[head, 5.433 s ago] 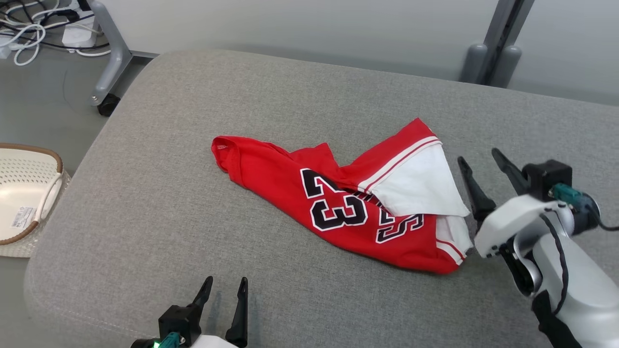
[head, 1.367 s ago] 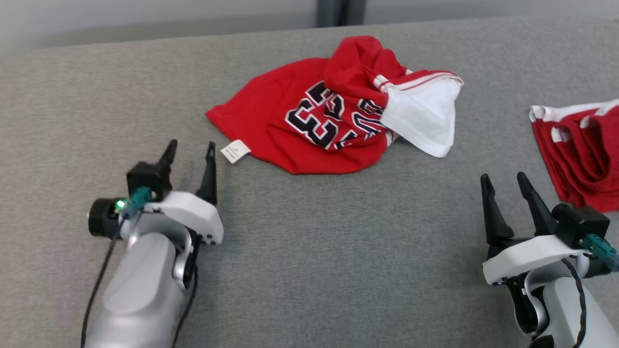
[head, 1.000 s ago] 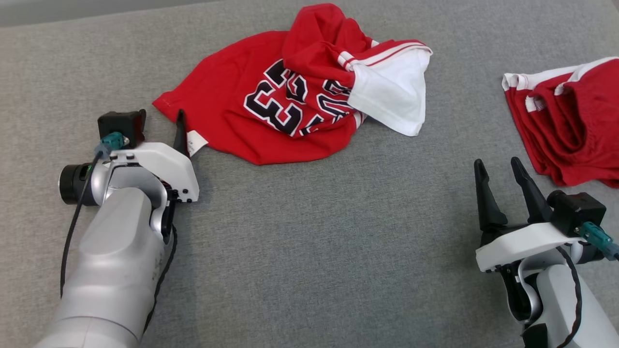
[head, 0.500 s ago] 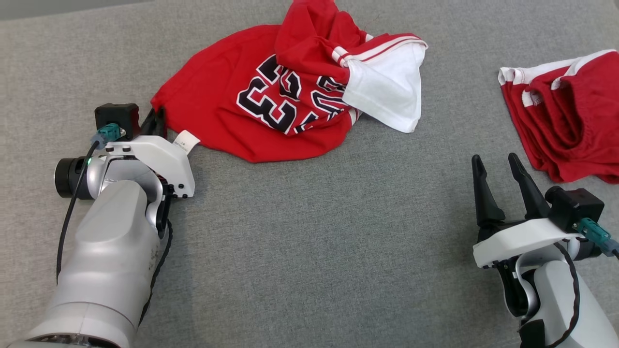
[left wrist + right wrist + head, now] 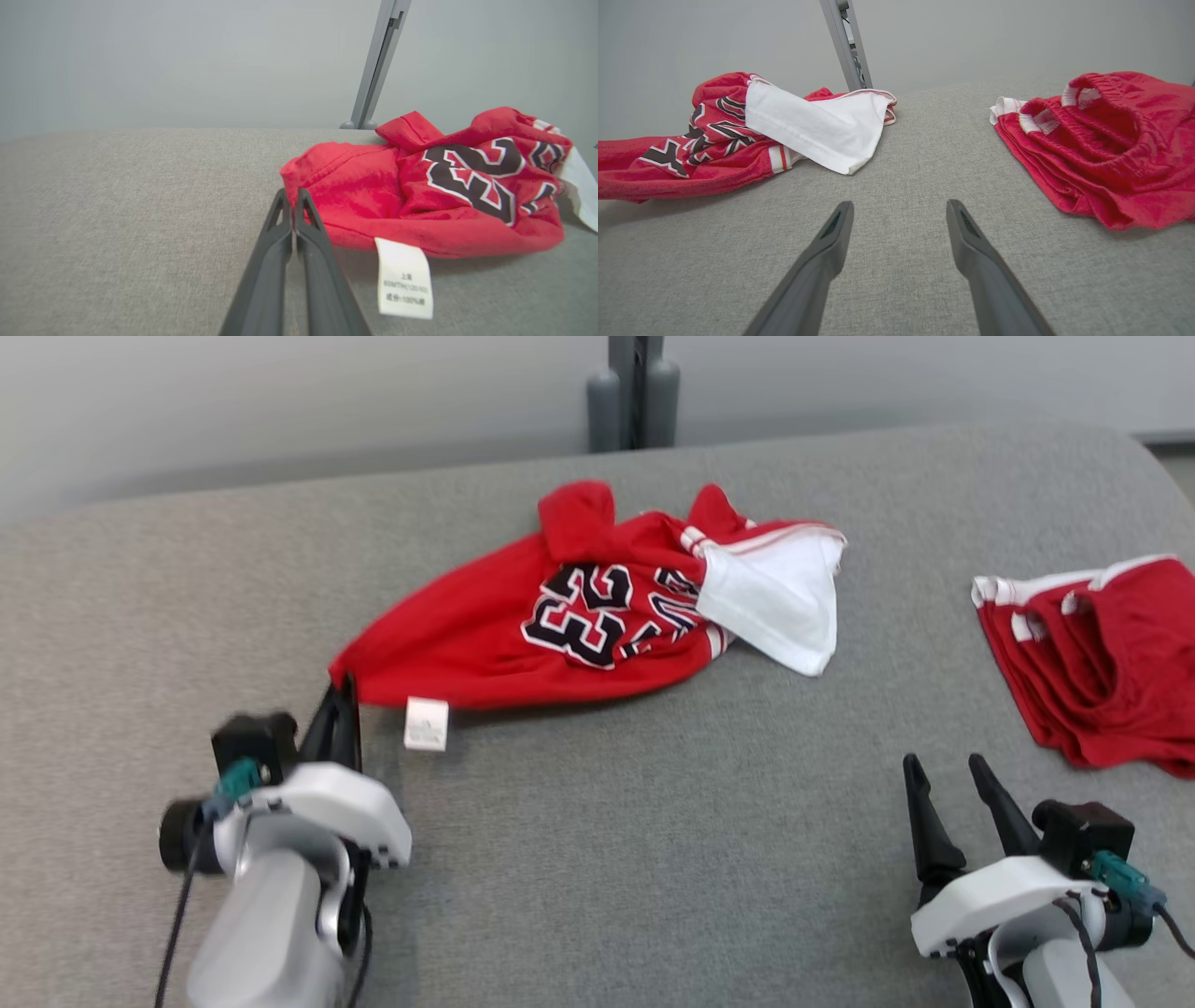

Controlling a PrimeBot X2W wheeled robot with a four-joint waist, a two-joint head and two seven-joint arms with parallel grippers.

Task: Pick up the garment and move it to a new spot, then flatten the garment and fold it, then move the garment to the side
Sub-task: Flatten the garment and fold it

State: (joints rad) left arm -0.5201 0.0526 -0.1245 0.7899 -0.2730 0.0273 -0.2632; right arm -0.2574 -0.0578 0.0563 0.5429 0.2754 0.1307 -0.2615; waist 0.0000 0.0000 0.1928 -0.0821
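Observation:
The garment [image 5: 523, 630] is a red jersey with black-and-white numbers and a white lining. It lies crumpled on the grey cushioned surface [image 5: 597, 840], stretched out toward its left corner. My left gripper [image 5: 342, 698] is shut on that corner, and a white label [image 5: 426, 723] hangs just beside it. In the left wrist view my fingers meet at the garment's [image 5: 420, 186] red hem, with the gripper [image 5: 292, 198] pinching it. My right gripper [image 5: 941, 773] stands open at the lower right, apart from the cloth; in its own view the gripper [image 5: 899, 209] hovers over bare cushion.
A second red garment [image 5: 1102, 663], folded with white trim, lies at the right edge, also seen as a red pile [image 5: 1106, 135] in the right wrist view. A grey metal post [image 5: 635, 392] stands behind the cushion's far edge, against a pale wall.
My left gripper closed on the garment's left corner and drew it toward me, stretching the cloth out. The head camera has tilted up. The right gripper stays open.

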